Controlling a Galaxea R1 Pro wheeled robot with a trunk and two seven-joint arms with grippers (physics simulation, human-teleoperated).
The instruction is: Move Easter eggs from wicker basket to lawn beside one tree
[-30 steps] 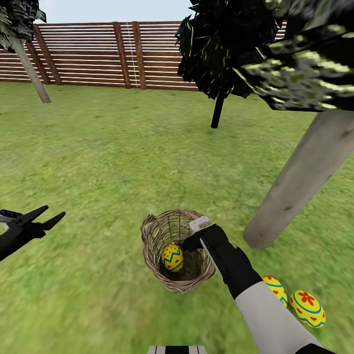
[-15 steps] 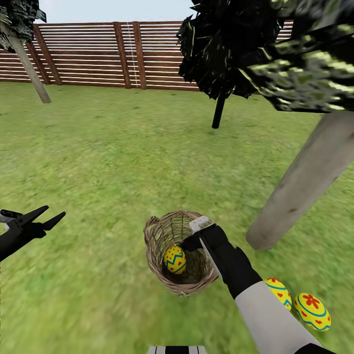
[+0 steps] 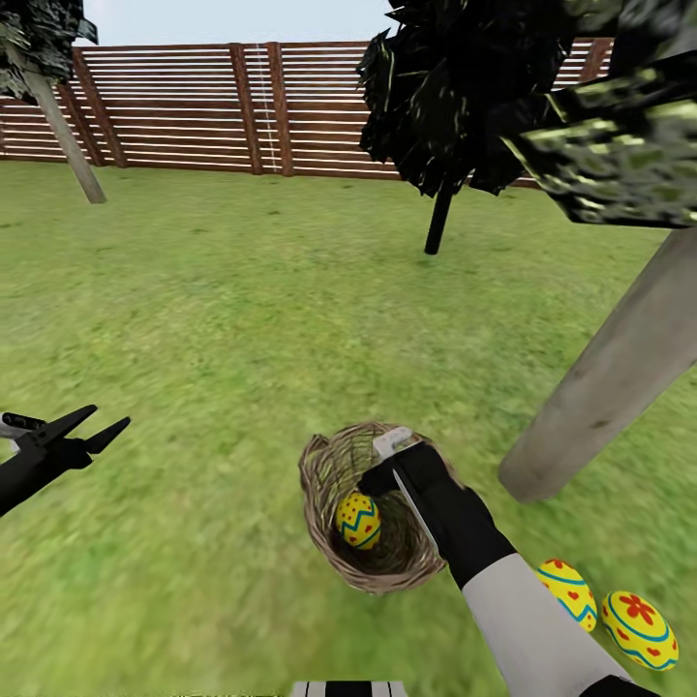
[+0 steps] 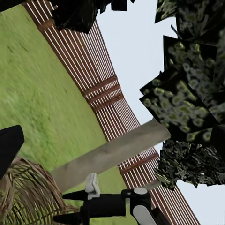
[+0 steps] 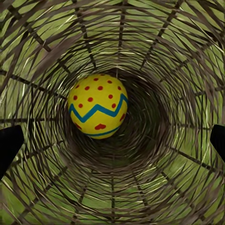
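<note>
My view has swung left since before; right gripper (image 3: 379, 471) jaws wide inside the brown wicker basket (image 3: 324, 465) over the yellow zigzag-banded egg (image 5: 97, 106), left gripper (image 3: 95, 430) jaws open.

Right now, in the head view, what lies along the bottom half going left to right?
Left gripper → basket → egg in the basket → right gripper → blue-banded egg on the grass → flower egg.
</note>
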